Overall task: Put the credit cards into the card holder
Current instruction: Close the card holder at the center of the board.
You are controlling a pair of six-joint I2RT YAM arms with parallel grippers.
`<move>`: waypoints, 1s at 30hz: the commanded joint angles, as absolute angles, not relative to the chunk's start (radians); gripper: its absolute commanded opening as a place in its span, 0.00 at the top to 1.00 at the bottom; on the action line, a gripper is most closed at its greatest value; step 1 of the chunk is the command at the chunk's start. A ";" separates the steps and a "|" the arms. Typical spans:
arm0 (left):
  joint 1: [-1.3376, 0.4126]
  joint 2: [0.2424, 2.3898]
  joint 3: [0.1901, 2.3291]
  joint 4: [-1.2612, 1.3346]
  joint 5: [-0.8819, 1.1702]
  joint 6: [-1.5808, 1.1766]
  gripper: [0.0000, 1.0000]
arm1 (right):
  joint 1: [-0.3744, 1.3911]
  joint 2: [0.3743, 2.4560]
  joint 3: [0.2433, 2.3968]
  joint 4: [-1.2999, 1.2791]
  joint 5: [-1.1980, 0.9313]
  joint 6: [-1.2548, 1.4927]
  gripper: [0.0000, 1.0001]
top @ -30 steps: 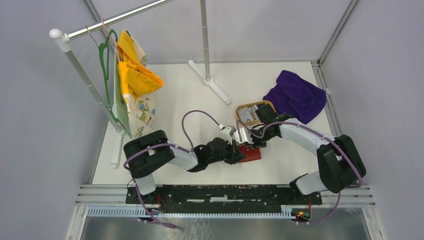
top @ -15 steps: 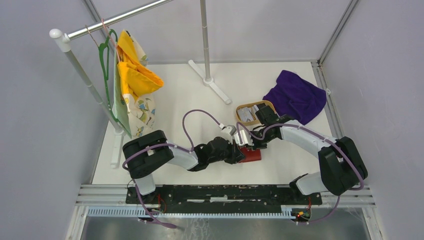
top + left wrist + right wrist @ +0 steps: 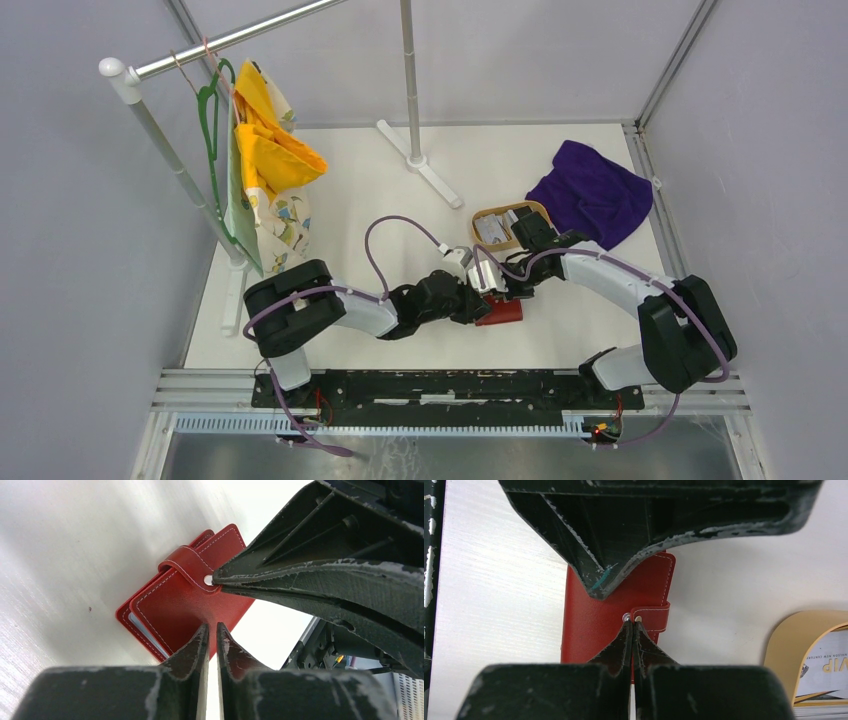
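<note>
From my station, the left arm lay folded low across the table (image 3: 60,555), its forearm stretched rightward to the middle. The left gripper (image 3: 212,630) hung just over the near edge of the card holder (image 3: 185,600). Its jaws were parted by only a sliver, with bare table showing through the slit and nothing between them.

The card holder lay flat at the centre of the table, between the two grippers. It was folded shut, with its strap brought round over the cover to the snap. A pale strip (image 3: 144,630) peeked out between the covers on one side, which I took for a card already tucked in, though I could not count how many.

The right arm reached in from the right side, elbow high and wrist tipped down. The right gripper (image 3: 633,621) was fully closed on nothing, its joined tips touching the snap of the strap. I read that as pressing on the fastener, though I could not say whether to close or undo it.

Further back, just beyond the holder, the wooden tray (image 3: 781,645) held more cards (image 3: 826,672), one with printed lettering. I judged the job only partly done: those cards remained to be moved, and the holder would need opening for them.
</note>
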State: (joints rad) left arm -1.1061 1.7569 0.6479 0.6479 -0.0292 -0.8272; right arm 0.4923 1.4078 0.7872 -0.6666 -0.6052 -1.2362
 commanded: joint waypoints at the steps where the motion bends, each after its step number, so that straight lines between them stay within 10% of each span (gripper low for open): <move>1: -1.103 1.753 0.690 0.630 -0.080 -0.817 0.90 | 0.501 1.379 0.781 -0.684 -0.632 -1.247 1.00; 30: -1.102 1.763 0.661 0.654 -0.070 -0.830 0.98 | 0.533 1.332 0.723 -0.679 -0.602 -1.257 1.00</move>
State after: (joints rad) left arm -1.1061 1.7645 0.6613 0.6273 -0.0681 -0.8272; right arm 0.5220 1.3582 0.7341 -0.6605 -0.5884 -1.2552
